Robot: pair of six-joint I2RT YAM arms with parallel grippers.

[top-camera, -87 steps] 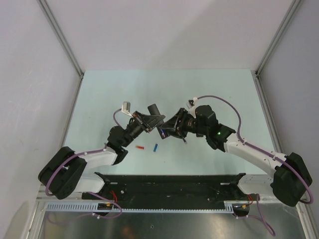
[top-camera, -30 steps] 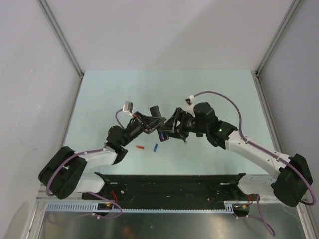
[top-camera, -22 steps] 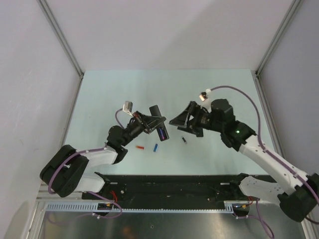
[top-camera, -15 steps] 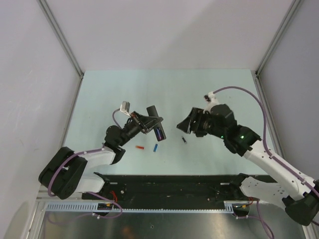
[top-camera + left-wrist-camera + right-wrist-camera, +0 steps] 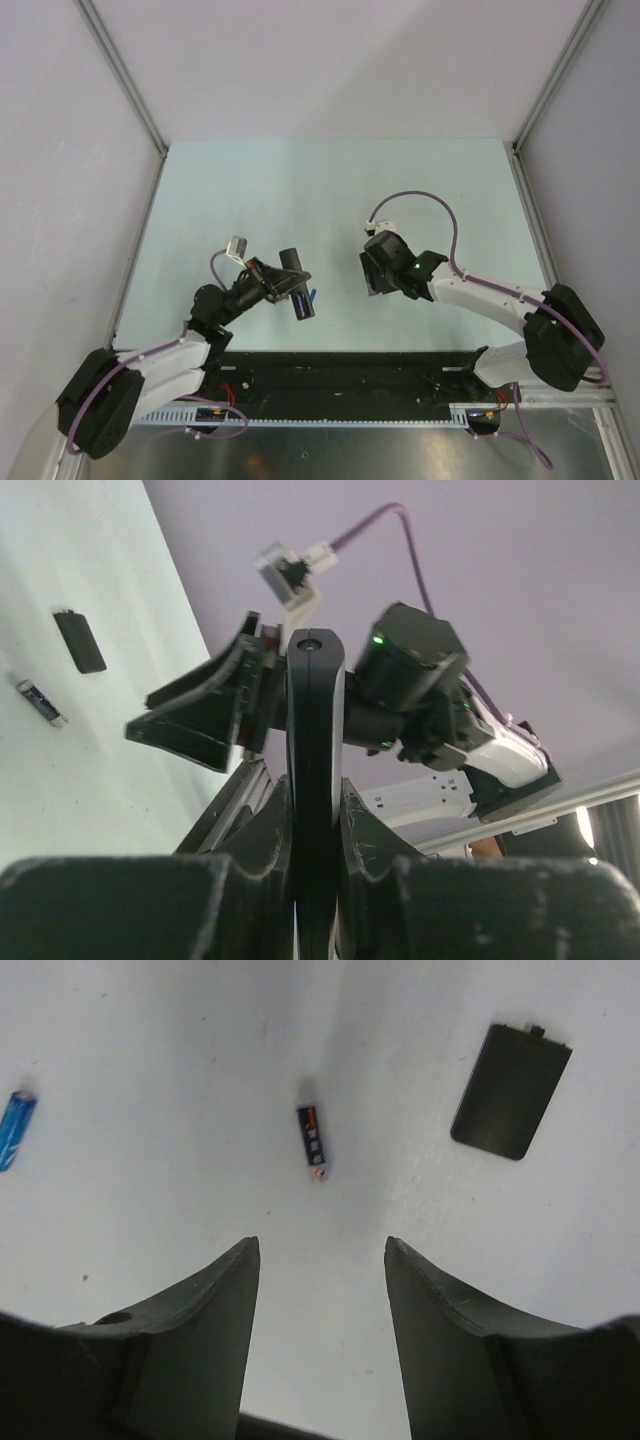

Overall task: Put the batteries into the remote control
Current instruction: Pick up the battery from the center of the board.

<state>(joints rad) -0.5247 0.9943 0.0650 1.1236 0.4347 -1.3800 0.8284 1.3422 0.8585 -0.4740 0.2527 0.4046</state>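
Note:
My left gripper is shut on the black remote control and holds it above the table at the near middle. In the left wrist view the remote stands edge-on between the fingers. My right gripper is open and empty, pointing down at the table. A small black battery lies on the table just ahead of its fingertips; it also shows in the left wrist view. A blue cylinder lies further left, and it peeks out beside the remote.
A flat black battery cover lies on the table right of the black battery; it also shows in the left wrist view. The black rail runs along the near edge. Grey walls enclose the pale green table.
The right gripper has left the remote, opened, and swung down over the table near the black battery. The left arm has drawn back toward the near edge with the remote.

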